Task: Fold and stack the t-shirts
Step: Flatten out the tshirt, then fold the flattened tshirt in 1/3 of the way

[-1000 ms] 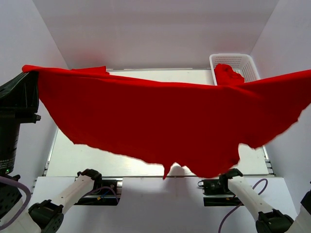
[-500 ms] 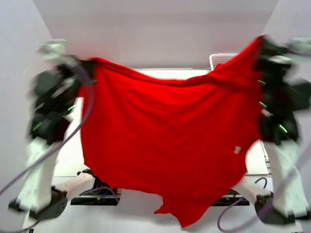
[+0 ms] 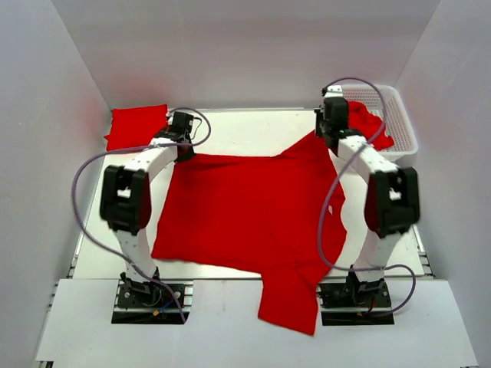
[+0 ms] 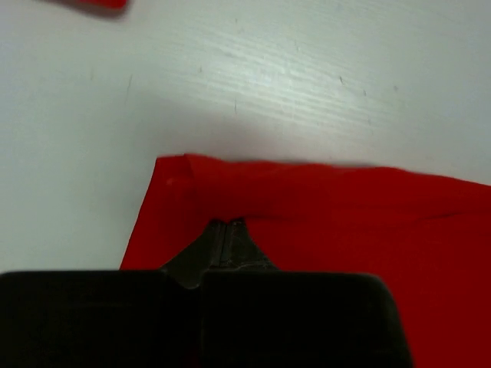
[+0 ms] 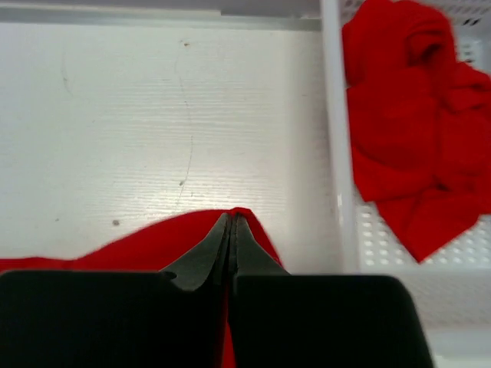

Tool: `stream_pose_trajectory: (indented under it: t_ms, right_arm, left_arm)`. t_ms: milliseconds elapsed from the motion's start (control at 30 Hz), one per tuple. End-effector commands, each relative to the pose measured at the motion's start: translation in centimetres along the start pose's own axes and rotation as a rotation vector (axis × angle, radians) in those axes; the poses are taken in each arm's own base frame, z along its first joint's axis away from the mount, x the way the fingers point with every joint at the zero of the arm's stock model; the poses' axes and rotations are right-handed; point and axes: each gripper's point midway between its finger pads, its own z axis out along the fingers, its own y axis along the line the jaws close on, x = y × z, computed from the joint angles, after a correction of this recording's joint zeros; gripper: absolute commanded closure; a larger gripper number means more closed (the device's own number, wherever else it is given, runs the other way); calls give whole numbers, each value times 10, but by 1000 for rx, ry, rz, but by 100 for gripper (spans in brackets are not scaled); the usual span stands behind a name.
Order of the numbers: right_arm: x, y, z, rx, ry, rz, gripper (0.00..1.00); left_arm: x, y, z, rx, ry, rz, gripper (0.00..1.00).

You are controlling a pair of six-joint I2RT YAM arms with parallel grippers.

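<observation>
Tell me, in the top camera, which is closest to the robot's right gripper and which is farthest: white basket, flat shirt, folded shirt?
1. The flat shirt: the right gripper pinches its far right corner.
2. The white basket: just to the gripper's right.
3. The folded shirt: away at the far left.

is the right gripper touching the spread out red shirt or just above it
Touching. The right wrist view shows the right gripper shut on a corner of the spread t-shirt, the cloth pinched at its closed tip.

Lab: white-walled booth (image 3: 245, 54) w/ worktable (image 3: 245, 129).
</observation>
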Motion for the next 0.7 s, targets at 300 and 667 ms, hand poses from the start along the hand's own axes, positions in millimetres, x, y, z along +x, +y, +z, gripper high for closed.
stream_pose_trajectory:
  t_ms: [300,667]
  right_arm:
    - [-3,26,107,-31,86,49,100]
    - [-19,14,73,-13,98,61,100]
  left_arm:
    - [-67,-28,94,143,-54,7,100]
    - [-89,-14,90,203,-71,-11,100]
